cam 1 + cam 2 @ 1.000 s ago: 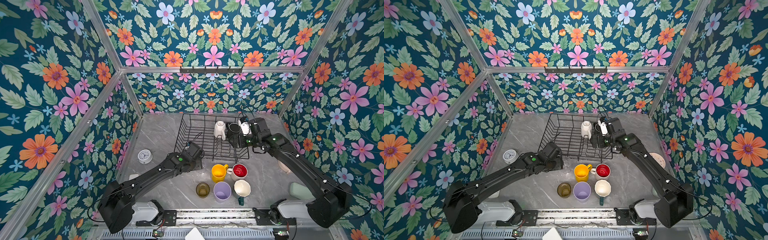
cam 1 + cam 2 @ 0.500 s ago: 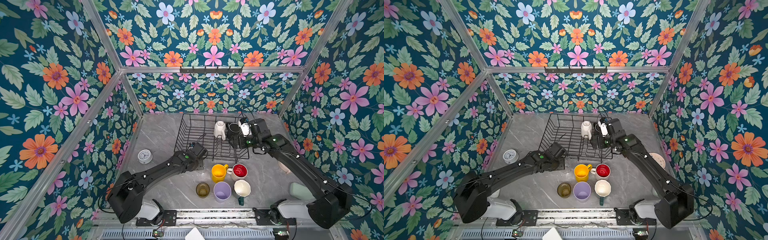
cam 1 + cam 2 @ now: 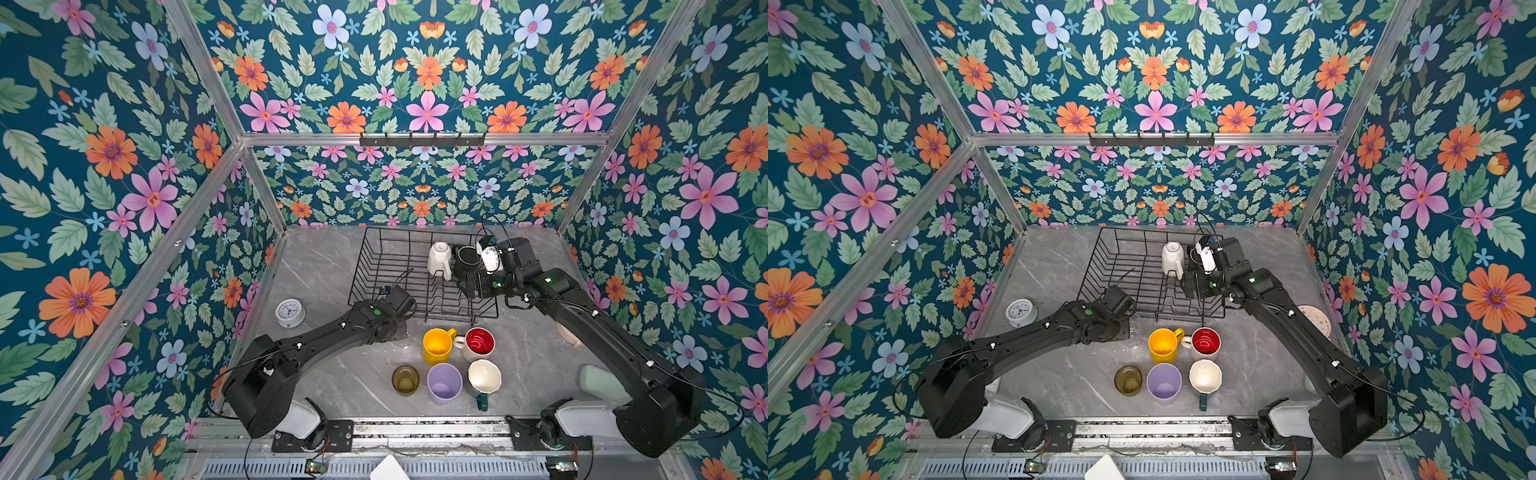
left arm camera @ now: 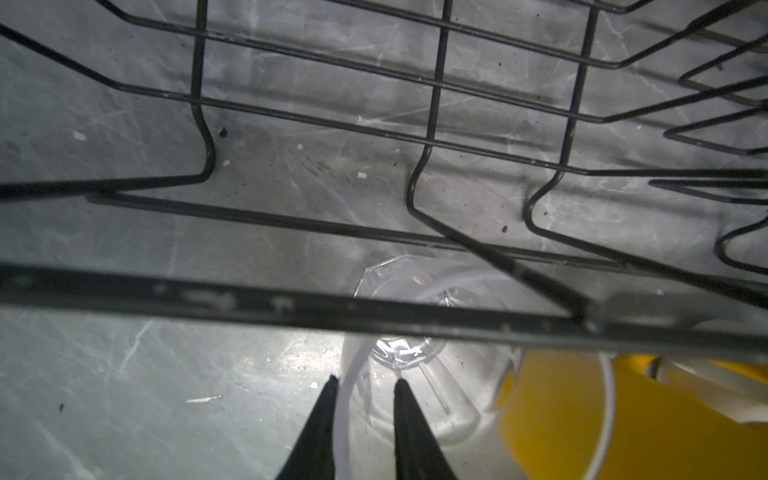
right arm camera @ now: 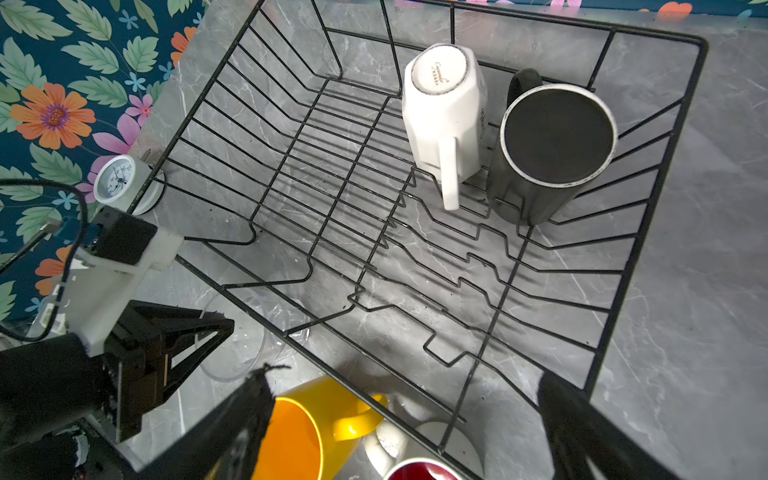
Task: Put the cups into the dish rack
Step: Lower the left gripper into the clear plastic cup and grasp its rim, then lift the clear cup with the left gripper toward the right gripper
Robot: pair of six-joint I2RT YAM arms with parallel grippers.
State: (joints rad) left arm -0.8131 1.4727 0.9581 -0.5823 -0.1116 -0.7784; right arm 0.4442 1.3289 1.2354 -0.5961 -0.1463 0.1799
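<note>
1. Slip risk: left gripper (image 4: 366, 380) astride clear glass (image 4: 449, 390) wall, clamp not confirmable; right gripper (image 5: 405, 376) spread, empty.
2. Collision risk: glass on table (image 4: 145, 374) just beside dish rack (image 4: 208, 297) rim and yellow mug (image 4: 582, 415); lift straight up.

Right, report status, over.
Left gripper straddles clear glass wall, grip unconfirmed. Right gripper open over dish rack. White mug, black mug racked. Yellow mug close beside glass.

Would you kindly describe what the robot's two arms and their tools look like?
Both the left arm and right arm are matte black jointed links on white bases, with small green lights and thin black cables. A white camera bracket sits at the right wrist. The left tool and right tool have slim, tapering black fingers.
</note>
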